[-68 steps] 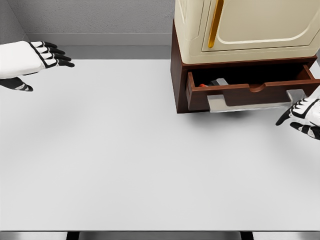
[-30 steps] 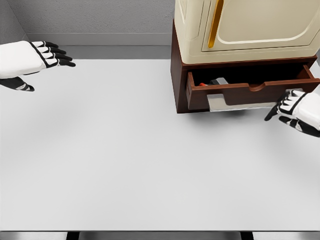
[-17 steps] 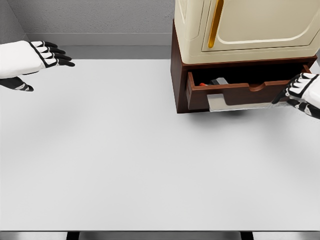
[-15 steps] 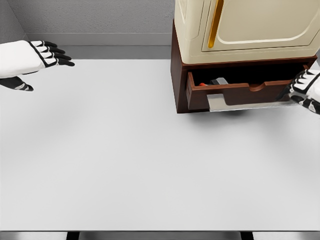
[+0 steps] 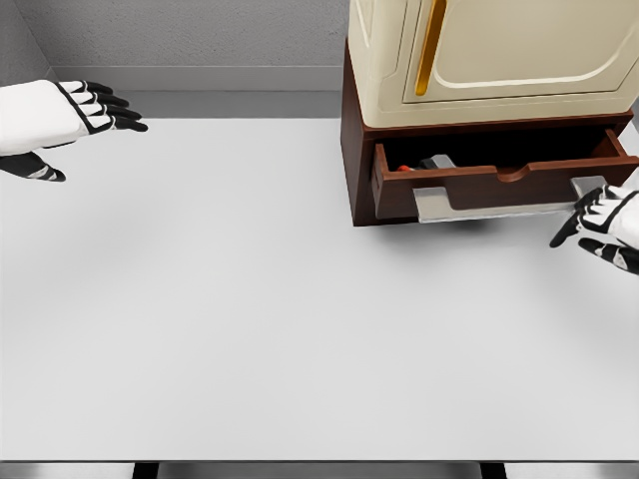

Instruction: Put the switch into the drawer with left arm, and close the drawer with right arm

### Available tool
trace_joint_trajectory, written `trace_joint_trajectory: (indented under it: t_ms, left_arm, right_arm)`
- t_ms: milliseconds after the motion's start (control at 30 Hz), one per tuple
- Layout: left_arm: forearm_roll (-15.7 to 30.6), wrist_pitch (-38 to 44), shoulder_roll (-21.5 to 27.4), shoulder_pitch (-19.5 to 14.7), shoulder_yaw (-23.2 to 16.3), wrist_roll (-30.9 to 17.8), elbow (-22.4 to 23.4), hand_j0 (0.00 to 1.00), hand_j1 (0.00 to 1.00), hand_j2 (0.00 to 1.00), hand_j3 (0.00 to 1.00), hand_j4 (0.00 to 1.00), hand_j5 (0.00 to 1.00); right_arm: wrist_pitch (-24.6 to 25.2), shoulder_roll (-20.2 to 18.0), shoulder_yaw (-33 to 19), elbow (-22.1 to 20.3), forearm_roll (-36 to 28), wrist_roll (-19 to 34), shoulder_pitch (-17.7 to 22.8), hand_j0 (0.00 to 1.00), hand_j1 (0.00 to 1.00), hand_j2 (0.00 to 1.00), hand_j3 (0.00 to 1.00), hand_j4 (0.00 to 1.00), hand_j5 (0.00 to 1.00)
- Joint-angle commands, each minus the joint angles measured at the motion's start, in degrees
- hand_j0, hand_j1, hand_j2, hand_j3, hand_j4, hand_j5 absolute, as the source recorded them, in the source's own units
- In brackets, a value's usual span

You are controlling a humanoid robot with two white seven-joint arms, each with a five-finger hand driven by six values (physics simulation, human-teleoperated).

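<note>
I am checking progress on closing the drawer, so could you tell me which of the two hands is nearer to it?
The right hand, just in front of the open drawer at its right end. The left hand rests far across the table.

Worktop (image 5: 250,319): bare across the left, centre and whole near edge, open to passage from either side. Sole obstacle: cabinet (image 5: 479,70) standing at the far right corner, its drawer (image 5: 499,185) pulled out toward the near edge, with a grey plate (image 5: 499,203) projecting below the drawer front. Drawer cavity open from above, partly taken up at its left end by the switch (image 5: 429,164). Right robot hand (image 5: 604,225), fingers spread, just beside the drawer's right front corner at the right edge. Left robot hand (image 5: 70,115), fingers extended, over the far left corner, well apart from the cabinet
</note>
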Motion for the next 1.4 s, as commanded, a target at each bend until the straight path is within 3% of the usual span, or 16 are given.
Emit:
trace_joint_trajectory:
  t_ms: [0, 133, 233, 333, 700, 1033, 1367]
  left_arm:
    - [0.6, 0.1, 0.4, 0.0, 0.1, 0.0, 0.0, 1.00, 1.00, 1.00, 1.00, 1.00, 1.00]
    - [0.6, 0.1, 0.4, -0.1, 0.1, 0.0, -0.2, 1.00, 1.00, 1.00, 1.00, 1.00, 1.00]
    - [0.6, 0.1, 0.5, -0.1, 0.1, 0.0, -0.2, 1.00, 1.00, 1.00, 1.00, 1.00, 1.00]
    - [0.6, 0.1, 0.4, -0.1, 0.1, 0.0, -0.1, 1.00, 1.00, 1.00, 1.00, 1.00, 1.00]
    - [0.8, 0.1, 0.5, -0.1, 0.1, 0.0, -0.2, 1.00, 1.00, 1.00, 1.00, 1.00, 1.00]
    - [0.8, 0.1, 0.4, 0.0, 0.1, 0.0, 0.0, 1.00, 1.00, 1.00, 1.00, 1.00, 1.00]
    - [0.8, 0.1, 0.0, 0.3, 0.1, -0.1, -0.2, 1.00, 1.00, 1.00, 1.00, 1.00, 1.00]
  right_arm:
    - [-0.1, -0.3, 0.2, 0.0, 1.7, 0.8, 0.0, 0.52, 0.52, 0.52, 0.52, 0.52, 0.52]
    - [-0.1, -0.1, -0.5, 0.1, 2.7, 0.6, 0.5, 0.52, 0.52, 0.52, 0.52, 0.52, 0.52]
    - [-0.1, 0.3, -9.2, 0.1, -1.3, 0.4, 0.0, 0.52, 0.52, 0.52, 0.52, 0.52, 0.52]
    - [-0.1, 0.4, -11.7, 0.1, -2.4, 0.2, 0.0, 0.52, 0.52, 0.52, 0.52, 0.52, 0.52]
    - [-0.1, -1.6, -3.4, -0.2, -2.8, 0.6, 2.8, 0.52, 0.52, 0.52, 0.52, 0.52, 0.52]
    - [-0.1, -3.5, -3.0, -0.2, -2.0, 0.7, 6.9, 0.51, 0.51, 0.51, 0.51, 0.51, 0.51]
    - [-0.1, -2.0, -1.7, 0.0, 1.9, 0.6, 5.6, 0.51, 0.51, 0.51, 0.51, 0.51, 0.51]
